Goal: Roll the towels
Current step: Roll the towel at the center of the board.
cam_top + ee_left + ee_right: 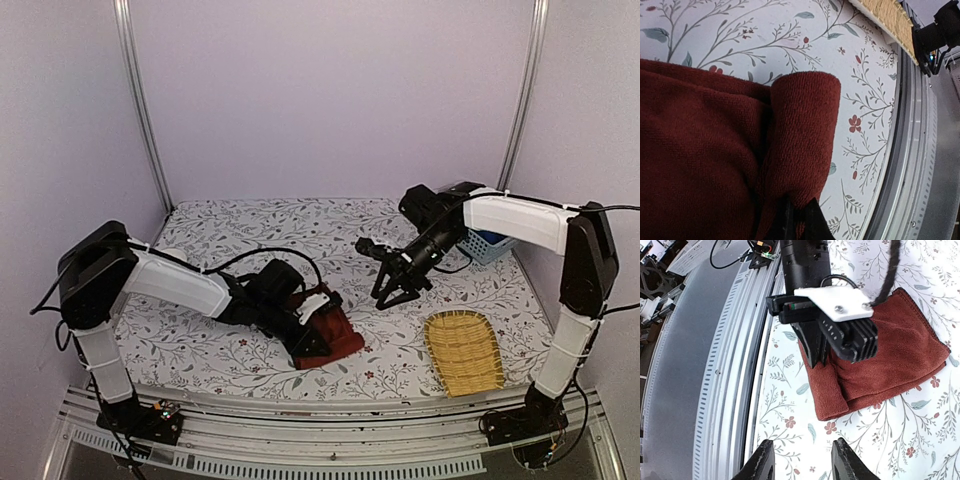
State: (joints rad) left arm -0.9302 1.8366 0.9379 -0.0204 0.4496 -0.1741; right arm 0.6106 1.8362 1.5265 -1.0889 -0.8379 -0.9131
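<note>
A dark red towel [333,335] lies on the floral cloth near the front middle, with its near edge turned over into a short roll [802,135]. My left gripper [309,328] is shut on that rolled edge; its fingertips pinch the fold in the left wrist view [799,220]. The towel also shows in the right wrist view [880,365], with the left gripper on top of it. My right gripper [392,290] hangs open and empty above the cloth, to the right of and behind the towel; its fingertips [763,460] stand wide apart.
A woven yellow basket tray [463,350] lies at the front right. A blue basket [487,244] stands at the back right behind the right arm. The metal rail of the table's front edge [330,430] runs close to the towel.
</note>
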